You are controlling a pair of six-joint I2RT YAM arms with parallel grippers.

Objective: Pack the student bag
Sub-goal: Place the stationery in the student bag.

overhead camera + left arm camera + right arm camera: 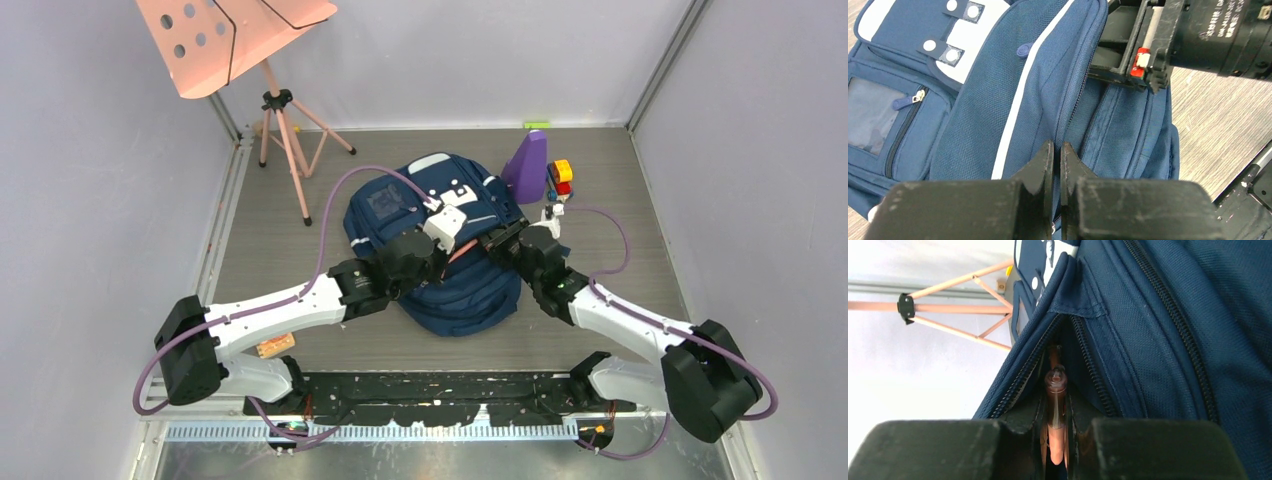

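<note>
Backpack (455, 295) sits mid-worktop (620, 160), toward the far edge. Right fingers (1020, 420) clamped on a pen (1055, 385), tip at the open zip (1093, 375); left fingers (1040, 165) together. Slide it straight in, gap held wide.

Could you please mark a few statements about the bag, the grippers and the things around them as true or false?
1. The right gripper holds a pen aimed into the zip opening of the student bag. True.
2. The left gripper is wide open above the bag. False: it is shut, right against the bag's fabric.
3. A purple cone stands by the bag's far right side. True.
4. The pink music stand lies across the bag. False: it stands upright at the far left, apart from the bag.
</note>
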